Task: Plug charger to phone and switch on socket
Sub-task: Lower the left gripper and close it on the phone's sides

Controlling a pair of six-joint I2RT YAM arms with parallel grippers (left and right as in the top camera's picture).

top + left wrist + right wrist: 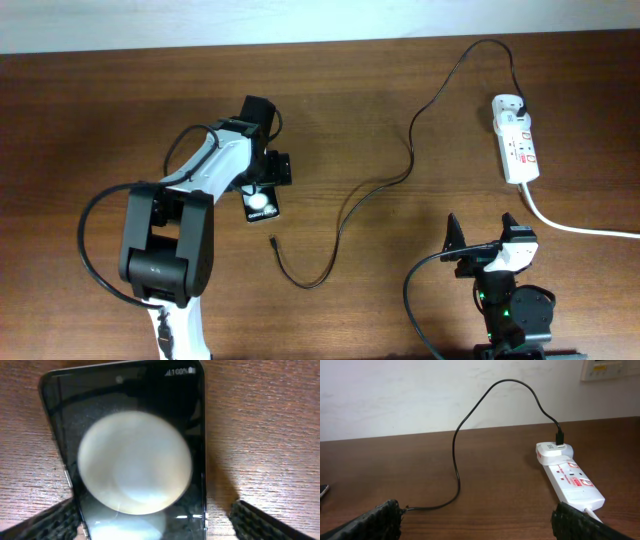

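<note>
"So which step is this?" the first asks.

"Securing the phone [262,205], by the look of it," the second says. "It lies flat on the table [100,100]. The left gripper [155,522] hangs right over it, fingers spread wide to either side of its lower end and clasping nothing. The right-hand finger stands clear of the edge. The other is too close to call."

"And the charger [410,150]?"

"Its plug sits at the far end of the socket [515,140] (through a white adapter, going by the right wrist view). The cable loops across the table, and its tip [274,240] lies loose just beside the phone's nearer end, not touching it."

"What about the right gripper [482,232]?"

"Spread wide too, and empty. It's held up at the front of the table, short of the socket and well apart from the tip."

"So what does the next move call for?"

"Likely the left fingers closing squarely on the phone's long edges, so it can't skate on the wood. Then someone has to pinch that thin tip and line it up with the port, which none of the views shows. The switch comes last, and whether it's already on can't be made out."
</note>
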